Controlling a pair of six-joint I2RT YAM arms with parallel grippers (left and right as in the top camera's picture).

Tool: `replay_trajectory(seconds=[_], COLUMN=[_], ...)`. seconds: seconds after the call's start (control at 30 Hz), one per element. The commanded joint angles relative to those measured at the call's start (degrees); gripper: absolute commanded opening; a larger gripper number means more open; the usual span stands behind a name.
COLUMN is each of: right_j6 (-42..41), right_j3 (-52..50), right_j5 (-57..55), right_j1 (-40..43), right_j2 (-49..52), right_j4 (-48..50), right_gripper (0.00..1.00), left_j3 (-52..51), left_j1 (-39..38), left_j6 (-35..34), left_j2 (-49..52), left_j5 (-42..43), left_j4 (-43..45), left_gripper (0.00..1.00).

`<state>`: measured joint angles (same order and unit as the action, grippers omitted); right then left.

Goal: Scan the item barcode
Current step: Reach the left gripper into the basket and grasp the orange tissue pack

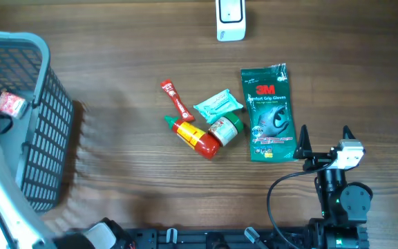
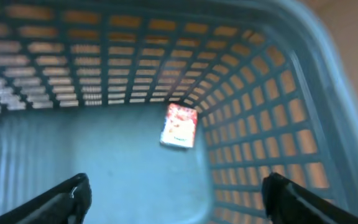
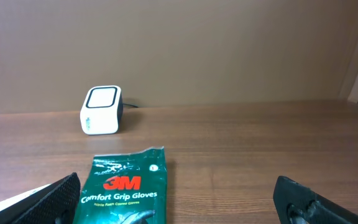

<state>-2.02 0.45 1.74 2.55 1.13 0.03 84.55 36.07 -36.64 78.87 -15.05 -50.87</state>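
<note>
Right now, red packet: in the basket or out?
In. The red packet is inside the basket, near its mesh wall, free of the left gripper.

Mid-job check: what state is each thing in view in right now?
Left gripper: open, over basket.
Right gripper: open, empty.
Grey plastic mesh basket: upright, one packet inside.
Small red-and-white packet: loose in basket.
White box-shaped scanner: upright, nothing before it.
Green 3M gloves pack: flat, face up.
Red sauce bottle: on its side.
Red stick sachet: lying flat.

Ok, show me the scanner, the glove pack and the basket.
scanner [image 3: 101,111], right wrist view, its white front face.
glove pack [image 1: 268,111], overhead view, middle of the green wrapper.
basket [image 1: 47,131], overhead view, its mesh side wall.
</note>
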Motion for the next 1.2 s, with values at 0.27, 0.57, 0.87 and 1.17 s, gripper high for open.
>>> replay_trajectory(seconds=[0.27, 0.57, 0.87, 1.17], right_j6=[0.52, 0.50, 0.50, 0.50], right_j3=[-0.15, -0.15, -0.15, -0.15], right_j5=[0.94, 0.94, 0.94, 0.94], right_j1=[-0.24, -0.24, -0.24, -0.24], right_j2=[-0.04, -0.04, -0.04, -0.04], right_j4=[0.11, 0.11, 0.11, 0.11], right_gripper=[1.00, 1.00, 1.00, 1.00], left_j3=[-2.08, -2.08, -2.08, -2.03], left_j1=[0.20, 0.20, 0.15, 0.20], left_j6=[18.45, 19.93, 19.96, 19.98], left_j2=[24.55, 34.18, 40.61, 40.35], left_j5=[-0.37, 1.53, 6.23, -0.79], left_j4=[6.67, 17.59, 24.33, 19.43], left_gripper=[1.00, 1.00, 1.00, 0.33])
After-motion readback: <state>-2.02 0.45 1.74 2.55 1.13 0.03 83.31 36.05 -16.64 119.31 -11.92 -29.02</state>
